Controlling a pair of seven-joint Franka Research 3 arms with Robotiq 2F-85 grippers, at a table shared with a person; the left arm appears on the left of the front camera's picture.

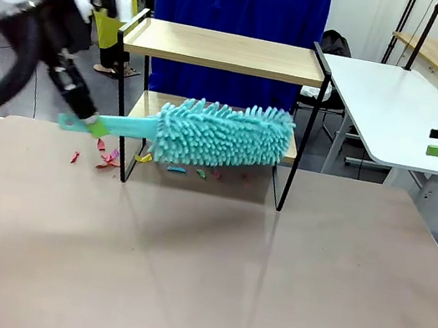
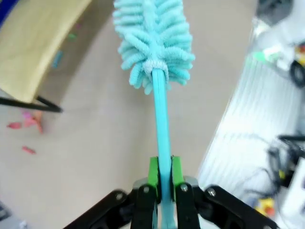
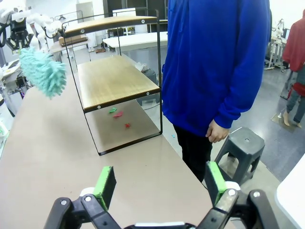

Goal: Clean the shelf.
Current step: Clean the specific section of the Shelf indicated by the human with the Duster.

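Note:
The shelf (image 1: pixel 222 50) stands at the table's far middle, two light wood boards in a thin black frame. A teal fluffy duster (image 1: pixel 224 135) hangs level in front of its lower board. My left gripper (image 1: pixel 85 117) is shut on the duster's handle at the left. In the left wrist view the left gripper (image 2: pixel 162 174) clamps the handle with its green pads, and the duster head (image 2: pixel 152 43) points past the shelf board (image 2: pixel 38 47). My right gripper (image 1: pixel 437 141) hovers open at the far right. The right wrist view shows the right gripper (image 3: pixel 159 183) with nothing in it, facing the shelf (image 3: pixel 109 78) end-on.
Small coloured scraps (image 1: pixel 106 157) lie on the table under and left of the shelf, also scraps (image 3: pixel 116 113) beneath the lower board. A person in blue (image 3: pixel 214 62) stands behind the shelf beside a grey stool (image 3: pixel 243 145). A white side table (image 1: pixel 391 101) stands at the back right.

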